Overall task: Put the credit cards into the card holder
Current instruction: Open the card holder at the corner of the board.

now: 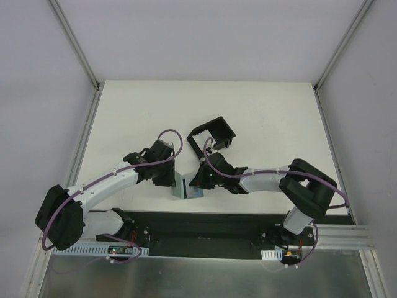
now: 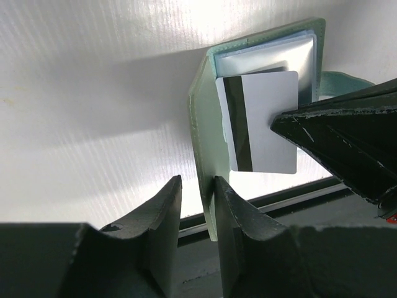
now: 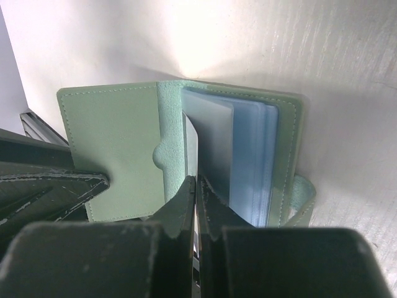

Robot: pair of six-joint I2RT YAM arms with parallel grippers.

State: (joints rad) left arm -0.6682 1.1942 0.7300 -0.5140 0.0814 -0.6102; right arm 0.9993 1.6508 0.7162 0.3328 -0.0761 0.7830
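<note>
A whitish-grey credit card (image 2: 263,121) with a dark stripe stands partly out of the open grey-green case (image 2: 201,124). My right gripper (image 3: 196,181) is shut on this card's edge (image 3: 191,146); its fingers (image 2: 335,130) show dark in the left wrist view. My left gripper (image 2: 197,181) is open, with the case's cover flap between the jaws, resting against the right-hand finger only. Bluish clear sleeves (image 3: 248,155) fill the case (image 3: 111,143). In the top view the black card holder (image 1: 203,126) stands just behind both grippers, apart from them.
The case (image 1: 186,188) sits near the table's front edge, just above the black base rail (image 1: 205,223). The left gripper (image 1: 170,177) and right gripper (image 1: 198,180) crowd it from either side. White walls and metal posts (image 1: 80,56) bound the table.
</note>
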